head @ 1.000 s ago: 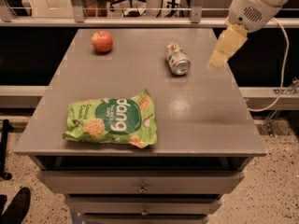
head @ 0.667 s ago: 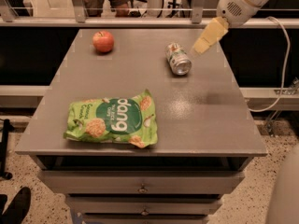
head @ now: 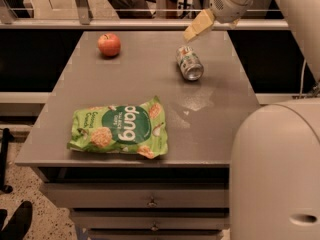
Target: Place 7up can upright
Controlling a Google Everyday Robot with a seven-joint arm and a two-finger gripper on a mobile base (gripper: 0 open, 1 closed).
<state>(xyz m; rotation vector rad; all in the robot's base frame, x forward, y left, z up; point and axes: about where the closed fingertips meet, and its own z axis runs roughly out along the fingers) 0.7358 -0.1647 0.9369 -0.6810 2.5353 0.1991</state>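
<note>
The 7up can lies on its side on the grey table, at the far right, with one silver end facing the front. My gripper hangs in the air just behind and slightly above the can, over the table's far edge. It holds nothing and does not touch the can.
A red apple sits at the far left. A large green snack bag lies flat at the near left. My white arm body fills the lower right corner. Drawers sit under the table's front edge.
My gripper has moved left, from beside the table's right edge to just behind the can. My arm body has come into view at lower right. The can has not moved.
</note>
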